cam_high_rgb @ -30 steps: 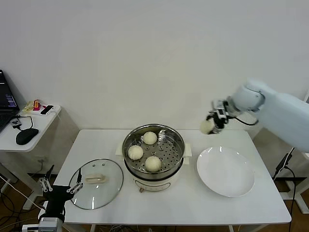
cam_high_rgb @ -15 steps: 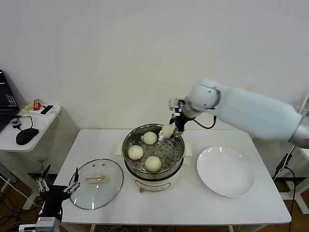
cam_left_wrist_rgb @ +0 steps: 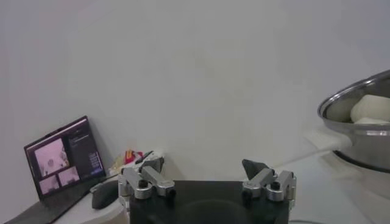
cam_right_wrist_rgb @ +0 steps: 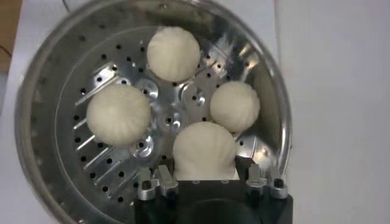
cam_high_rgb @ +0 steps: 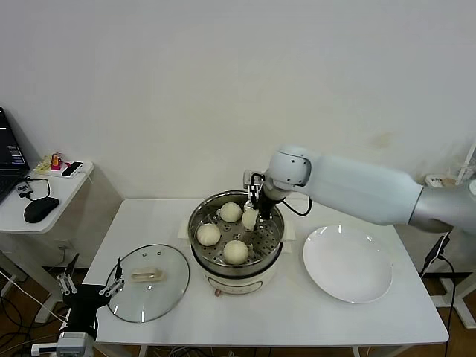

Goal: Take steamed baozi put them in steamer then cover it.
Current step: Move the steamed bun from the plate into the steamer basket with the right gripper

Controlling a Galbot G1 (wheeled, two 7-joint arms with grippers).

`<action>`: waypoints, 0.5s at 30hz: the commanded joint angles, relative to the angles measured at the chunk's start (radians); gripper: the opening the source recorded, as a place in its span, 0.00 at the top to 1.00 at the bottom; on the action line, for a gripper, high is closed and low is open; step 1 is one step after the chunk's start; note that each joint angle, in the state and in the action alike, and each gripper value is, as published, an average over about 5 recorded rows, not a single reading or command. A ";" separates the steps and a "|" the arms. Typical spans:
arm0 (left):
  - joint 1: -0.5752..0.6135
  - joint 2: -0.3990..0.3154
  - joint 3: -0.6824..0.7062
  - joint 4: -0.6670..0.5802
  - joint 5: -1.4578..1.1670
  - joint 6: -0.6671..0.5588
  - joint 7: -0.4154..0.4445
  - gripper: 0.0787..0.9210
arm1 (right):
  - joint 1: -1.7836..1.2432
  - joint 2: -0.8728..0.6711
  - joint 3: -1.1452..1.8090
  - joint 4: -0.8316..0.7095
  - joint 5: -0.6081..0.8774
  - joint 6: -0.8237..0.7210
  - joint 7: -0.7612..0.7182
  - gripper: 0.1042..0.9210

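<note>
The steamer (cam_high_rgb: 236,236) at the middle of the head view is polished, mirror-bright metal, its tray (cam_right_wrist_rgb: 164,115) punched with holes. The four buns (cam_right_wrist_rgb: 114,114) look matt, smooth and doughy. At lower left the lid (cam_high_rgb: 147,281) is clear glass with a metal rim. The plate (cam_high_rgb: 347,263) at right is glossy white; the desk (cam_high_rgb: 297,312) is smooth and white.

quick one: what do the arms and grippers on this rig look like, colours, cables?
Right arm: smooth white shell, silvery-grey section near the shoulder, thin black cable looping at the wrist. Right gripper: black body, silver metal linkages with black screws. Left gripper: same black body, silver linkages, dark-tipped jaws; its arm is barely in view.
</note>
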State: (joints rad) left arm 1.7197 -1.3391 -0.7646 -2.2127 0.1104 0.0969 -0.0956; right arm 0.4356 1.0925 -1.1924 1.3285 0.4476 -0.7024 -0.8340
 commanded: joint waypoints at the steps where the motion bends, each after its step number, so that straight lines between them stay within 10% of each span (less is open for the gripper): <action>1: -0.003 0.000 0.004 0.004 0.000 0.000 0.000 0.12 | -0.061 0.032 0.005 -0.034 -0.058 -0.021 0.007 0.37; 15: -0.005 0.000 0.001 0.003 -0.001 0.000 0.000 0.12 | -0.045 0.006 0.036 0.004 -0.074 -0.006 -0.001 0.28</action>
State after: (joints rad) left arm 1.7152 -1.3400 -0.7632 -2.2081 0.1102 0.0969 -0.0957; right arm 0.3788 1.1126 -1.1674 1.3005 0.3859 -0.7073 -0.8296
